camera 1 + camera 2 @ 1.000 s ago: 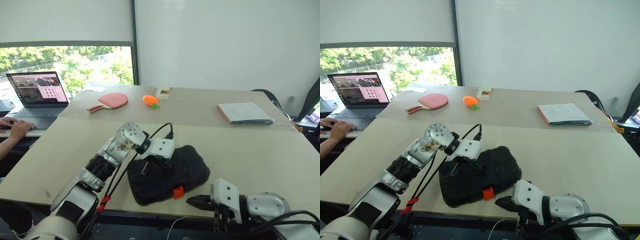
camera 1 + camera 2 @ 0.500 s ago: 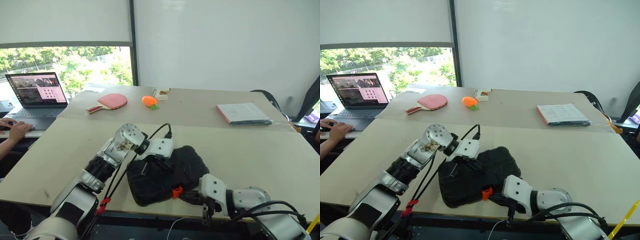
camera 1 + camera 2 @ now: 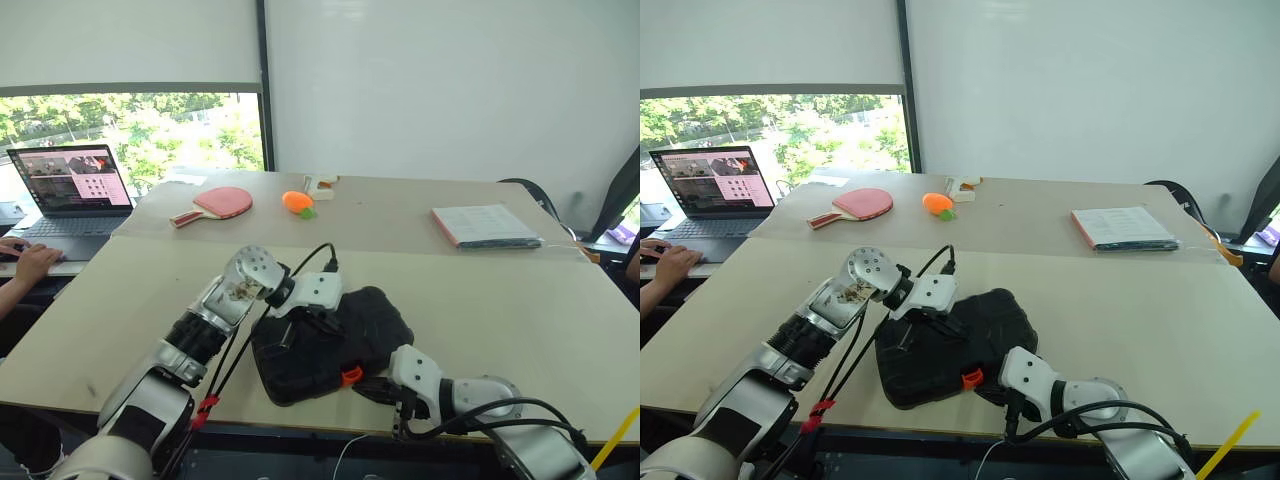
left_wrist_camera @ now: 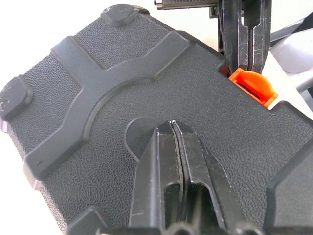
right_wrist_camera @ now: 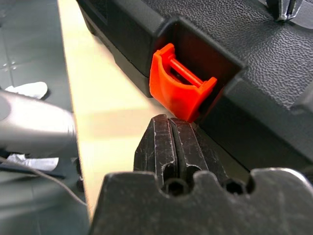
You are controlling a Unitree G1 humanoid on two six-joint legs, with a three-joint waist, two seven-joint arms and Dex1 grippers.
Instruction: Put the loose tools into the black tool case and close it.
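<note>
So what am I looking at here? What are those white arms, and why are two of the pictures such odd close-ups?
It is a two-armed humanoid robot. The two wide pictures come from cameras in its head, looking down over its arms. The close-ups come from a camera on each wrist.

On the near table lies a closed black tool case. The left gripper, fingers shut, presses on its lid. The right gripper, also shut, has its tips at the orange latch. Neither holds anything.

On the far table lie a red paddle, an orange toy and a notebook. At the left, a person's hand rests by a laptop.
</note>
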